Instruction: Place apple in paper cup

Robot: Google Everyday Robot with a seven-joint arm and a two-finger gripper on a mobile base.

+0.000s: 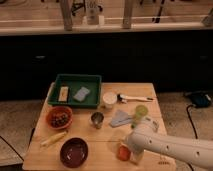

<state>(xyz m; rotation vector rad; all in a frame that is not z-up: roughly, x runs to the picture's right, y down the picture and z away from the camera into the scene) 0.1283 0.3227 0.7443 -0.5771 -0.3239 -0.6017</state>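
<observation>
My end effector (131,154) is down at the near edge of the table (100,144), right of centre, at the end of my white arm (170,148), which comes in from the near right corner; it sits right up against the apple (121,151), and whether it is clamped on the fruit or apart from it I cannot tell, since the end of my arm covers that spot; the apple itself shows as a small orange-red patch on its left side, low on the table near the front edge.

Just beyond my arm stands a yellow-green cup (141,112), upright; left of it lies a crumpled blue-grey cloth (119,118), and left of that, a small metal cup (97,119), also upright.

The paper cup (109,99) stands farther back, near the middle of the table and well apart from the apple, its mouth facing up; to its right lies a white-handled tool (134,97), pointing right.

At the far left is a green tray (76,77), holding a tan block (63,93) on the left and a blue-grey sponge (81,93) beside it; nearer than the tray, an orange bowl (59,118) holds dark bits; nearer again, a pale yellow strip (52,139) lies slanted on the wood; right of that, at the near edge, is a dark reddish bowl (74,152), which stands left of the apple and apart from it.
</observation>
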